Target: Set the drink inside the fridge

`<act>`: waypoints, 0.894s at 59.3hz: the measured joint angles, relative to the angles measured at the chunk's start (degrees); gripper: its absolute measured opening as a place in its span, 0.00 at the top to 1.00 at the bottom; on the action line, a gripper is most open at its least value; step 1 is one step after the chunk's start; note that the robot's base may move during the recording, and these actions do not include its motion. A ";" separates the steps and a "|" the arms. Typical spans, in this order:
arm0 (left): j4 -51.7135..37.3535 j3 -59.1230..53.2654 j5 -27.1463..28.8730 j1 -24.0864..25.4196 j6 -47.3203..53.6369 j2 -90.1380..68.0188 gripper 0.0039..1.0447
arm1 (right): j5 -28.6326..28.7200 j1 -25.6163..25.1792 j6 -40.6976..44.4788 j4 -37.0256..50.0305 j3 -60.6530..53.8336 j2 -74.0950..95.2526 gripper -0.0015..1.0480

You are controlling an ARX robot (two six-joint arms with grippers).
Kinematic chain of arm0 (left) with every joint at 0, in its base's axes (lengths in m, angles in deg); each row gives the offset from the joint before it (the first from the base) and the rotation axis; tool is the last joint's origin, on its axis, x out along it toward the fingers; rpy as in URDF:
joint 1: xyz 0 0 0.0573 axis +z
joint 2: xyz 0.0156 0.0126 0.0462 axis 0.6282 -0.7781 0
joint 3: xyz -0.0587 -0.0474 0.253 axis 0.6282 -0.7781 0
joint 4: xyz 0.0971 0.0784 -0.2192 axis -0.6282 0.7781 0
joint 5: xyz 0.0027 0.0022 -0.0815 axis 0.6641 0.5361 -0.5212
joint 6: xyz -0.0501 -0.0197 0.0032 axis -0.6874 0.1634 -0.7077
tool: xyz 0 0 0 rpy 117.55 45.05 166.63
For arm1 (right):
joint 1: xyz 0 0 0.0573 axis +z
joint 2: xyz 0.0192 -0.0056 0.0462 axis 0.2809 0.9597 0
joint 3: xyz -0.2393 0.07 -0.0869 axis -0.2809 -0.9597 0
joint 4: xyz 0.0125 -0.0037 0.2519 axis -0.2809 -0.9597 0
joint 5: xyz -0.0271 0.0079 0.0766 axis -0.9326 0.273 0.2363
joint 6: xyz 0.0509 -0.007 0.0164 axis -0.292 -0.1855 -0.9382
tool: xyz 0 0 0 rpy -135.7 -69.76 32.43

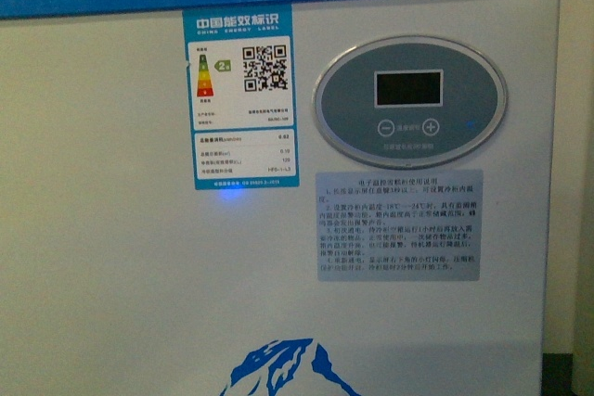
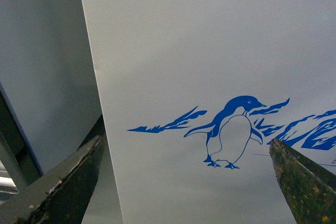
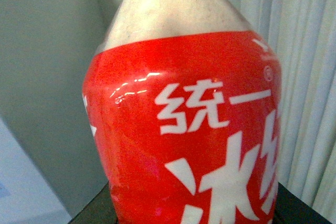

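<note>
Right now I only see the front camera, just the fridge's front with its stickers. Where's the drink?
Observer: The drink bottle, red with white characters, fills the right wrist camera.
Operator: Is the other gripper holding something?
Observer: No, the left gripper is open and empty.
Operator: What's it pointing at?
Observer: A blue penguin drawn on the fridge wall, which your view doesn't show.
</note>
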 joint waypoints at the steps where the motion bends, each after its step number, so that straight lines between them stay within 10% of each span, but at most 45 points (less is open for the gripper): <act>1: 0.00 0.00 0.02 0.00 0.00 0.00 0.08 | -0.90 0.72 0.00 -0.31 -0.15 -0.66 0.62; 25: 0.00 0.00 0.00 0.00 0.00 0.00 0.08 | -17.97 14.05 2.29 5.09 -4.28 -5.33 0.63; 53: 0.00 0.00 0.00 0.00 -0.02 0.00 0.08 | -19.19 14.32 2.69 5.57 -6.49 -5.84 0.63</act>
